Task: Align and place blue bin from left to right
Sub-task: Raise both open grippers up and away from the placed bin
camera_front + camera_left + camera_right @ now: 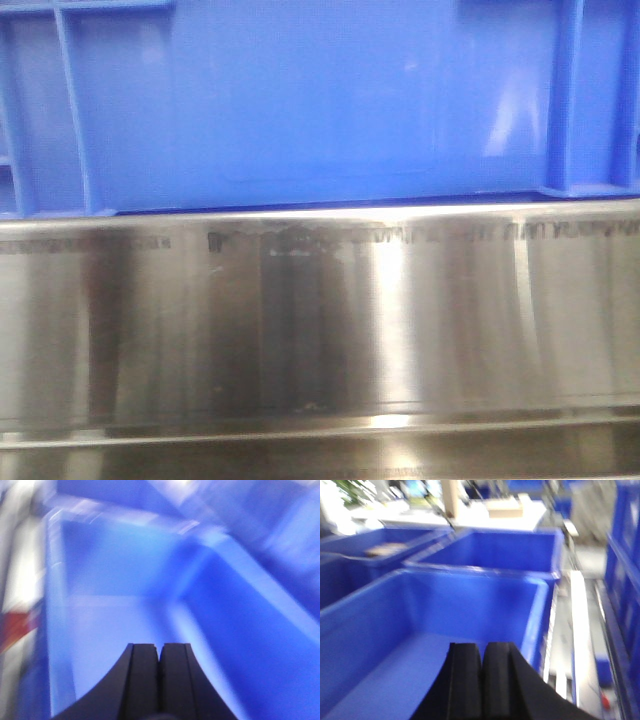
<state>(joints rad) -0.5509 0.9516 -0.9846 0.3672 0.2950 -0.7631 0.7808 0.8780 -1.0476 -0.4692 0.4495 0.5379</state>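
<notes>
Blue bin (330, 100) standing on the steel surface (320, 320), more bins (490, 552) behind it in a row. Left tool (160, 662) and right tool (481, 662) both closed and empty, hovering over open bin interiors. Probably rigid, smooth and bulky but light when empty; best taken by the thick rim (470, 572), one tool on each side.

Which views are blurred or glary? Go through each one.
Front view: fairly sharp, glare streaks on the steel panel below the blue bin. Left wrist: heavy motion blur around the left gripper. Right wrist: soft, background overexposed behind the right gripper.
</notes>
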